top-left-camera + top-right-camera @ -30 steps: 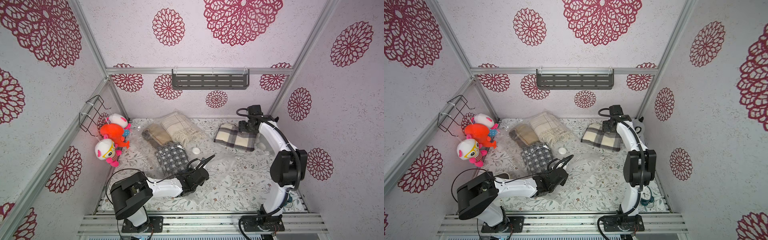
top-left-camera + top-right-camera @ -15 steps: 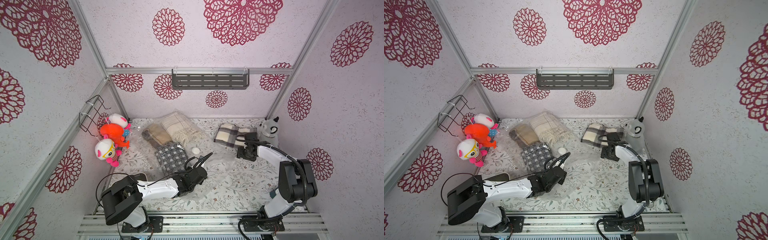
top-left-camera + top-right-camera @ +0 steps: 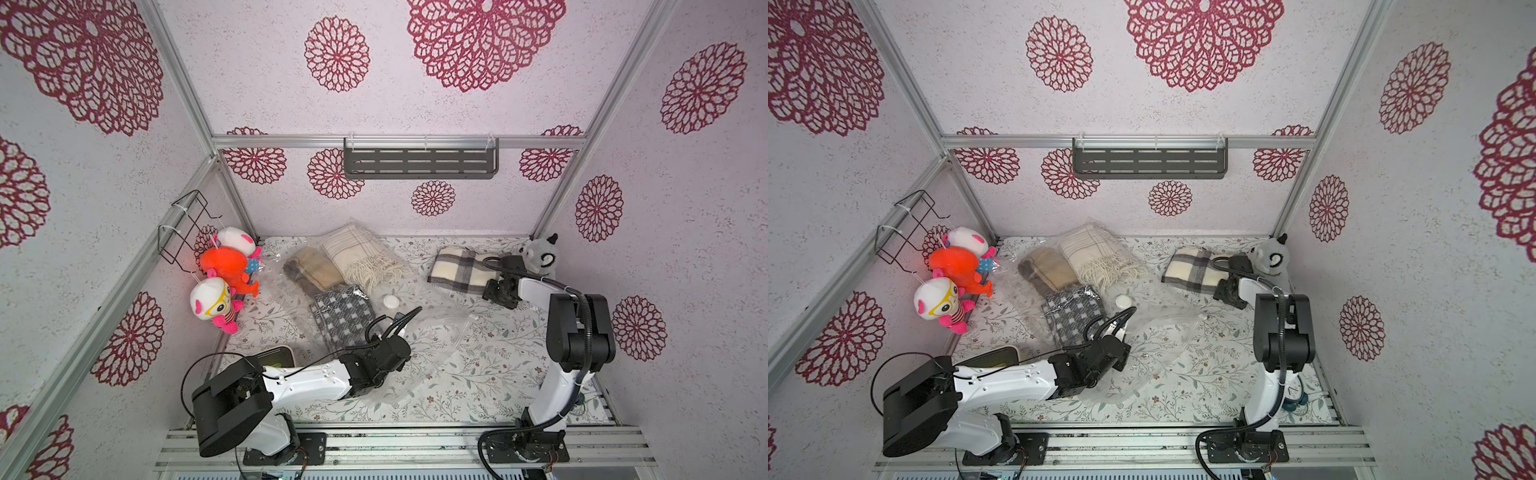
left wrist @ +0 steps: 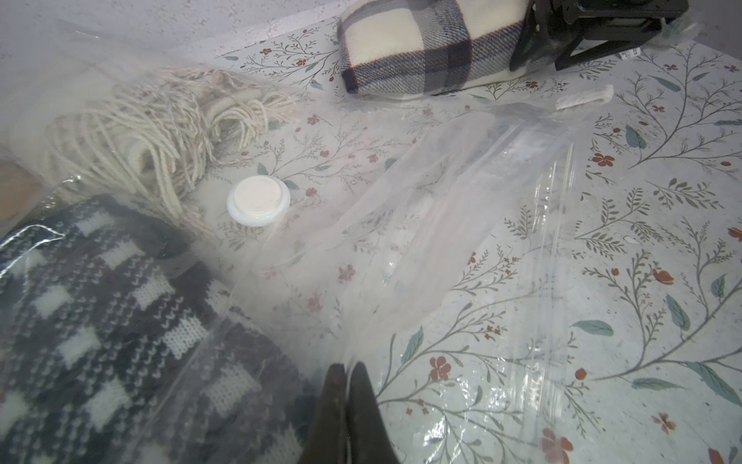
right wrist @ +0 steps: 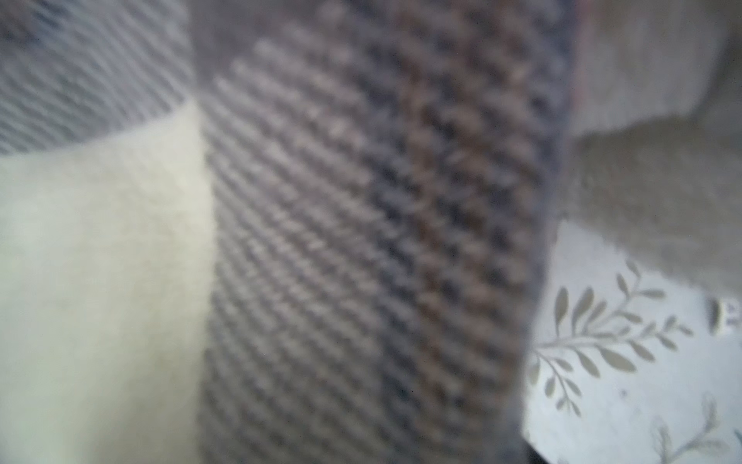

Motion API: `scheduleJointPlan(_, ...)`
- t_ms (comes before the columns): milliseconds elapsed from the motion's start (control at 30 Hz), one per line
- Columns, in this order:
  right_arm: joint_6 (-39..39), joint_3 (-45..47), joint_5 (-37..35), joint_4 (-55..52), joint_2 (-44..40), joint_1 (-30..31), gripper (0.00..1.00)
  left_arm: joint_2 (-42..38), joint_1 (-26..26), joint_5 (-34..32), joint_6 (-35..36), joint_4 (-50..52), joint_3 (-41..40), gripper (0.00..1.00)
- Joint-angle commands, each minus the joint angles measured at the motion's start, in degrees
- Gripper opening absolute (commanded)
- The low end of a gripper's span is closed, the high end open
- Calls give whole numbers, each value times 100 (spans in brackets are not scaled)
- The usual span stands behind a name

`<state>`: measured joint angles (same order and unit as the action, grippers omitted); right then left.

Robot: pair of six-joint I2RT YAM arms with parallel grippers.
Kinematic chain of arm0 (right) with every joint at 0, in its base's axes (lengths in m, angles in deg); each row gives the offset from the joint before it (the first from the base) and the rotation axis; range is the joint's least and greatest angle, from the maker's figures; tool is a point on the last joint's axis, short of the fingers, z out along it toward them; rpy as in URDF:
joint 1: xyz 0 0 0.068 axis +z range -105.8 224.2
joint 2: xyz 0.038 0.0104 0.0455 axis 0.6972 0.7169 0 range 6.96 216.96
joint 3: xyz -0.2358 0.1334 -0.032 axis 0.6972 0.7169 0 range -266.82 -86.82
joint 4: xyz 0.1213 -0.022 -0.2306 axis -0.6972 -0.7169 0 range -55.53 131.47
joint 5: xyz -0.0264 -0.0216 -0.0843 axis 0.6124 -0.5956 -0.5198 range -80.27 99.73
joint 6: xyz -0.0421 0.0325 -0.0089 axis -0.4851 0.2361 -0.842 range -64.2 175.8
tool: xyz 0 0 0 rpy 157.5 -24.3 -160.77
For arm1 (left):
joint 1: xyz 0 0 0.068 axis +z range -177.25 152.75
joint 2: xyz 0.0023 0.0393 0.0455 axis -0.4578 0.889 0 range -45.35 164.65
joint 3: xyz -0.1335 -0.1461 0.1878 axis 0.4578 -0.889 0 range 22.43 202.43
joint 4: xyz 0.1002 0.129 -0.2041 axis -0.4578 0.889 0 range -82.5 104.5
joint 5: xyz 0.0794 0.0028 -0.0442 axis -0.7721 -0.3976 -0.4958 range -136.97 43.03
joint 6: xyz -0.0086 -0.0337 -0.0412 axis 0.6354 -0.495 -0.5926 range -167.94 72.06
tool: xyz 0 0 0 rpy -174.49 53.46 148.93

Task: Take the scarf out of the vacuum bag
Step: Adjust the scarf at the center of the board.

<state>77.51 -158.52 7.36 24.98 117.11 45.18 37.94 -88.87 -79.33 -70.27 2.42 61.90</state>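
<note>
Left wrist view has the left gripper pinched tight on a fold of the vacuum bag at its near edge. Film this thin can slide out of the pinch. A hard pull could instead drag the whole bag, along with the checked scarf and the fringed scarf inside it. One plaid scarf lies outside the bag on the table, far right. The right gripper sits at that scarf's right end. I cannot tell whether it is wide or clamped on cloth, because the right wrist view is only blurred weave. If cloth is caught, backing away would tug the scarf along. A grey toy and the walls crowd the far right corner. Bare table lies near right, between the arms.
</note>
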Motion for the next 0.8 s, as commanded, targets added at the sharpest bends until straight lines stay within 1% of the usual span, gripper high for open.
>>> scheduleJointPlan(0,100,-366,-8,135,243,43,61,-76,-27,-168,-84,82,-70,0)
scheduleJointPlan(200,241,-597,-225,313,545,51,61,-93,-32,-119,-91,104,-26,0)
scheduleJointPlan(433,226,-1521,-478,11,1055,52,62,2,-31,-91,-100,76,0,0)
scheduleJointPlan(567,216,-2129,-492,-228,1377,52,63,29,-29,-108,-87,87,61,0)
scheduleJointPlan(767,197,-2685,-496,-307,1829,61,64,55,-34,-53,-63,36,136,0)
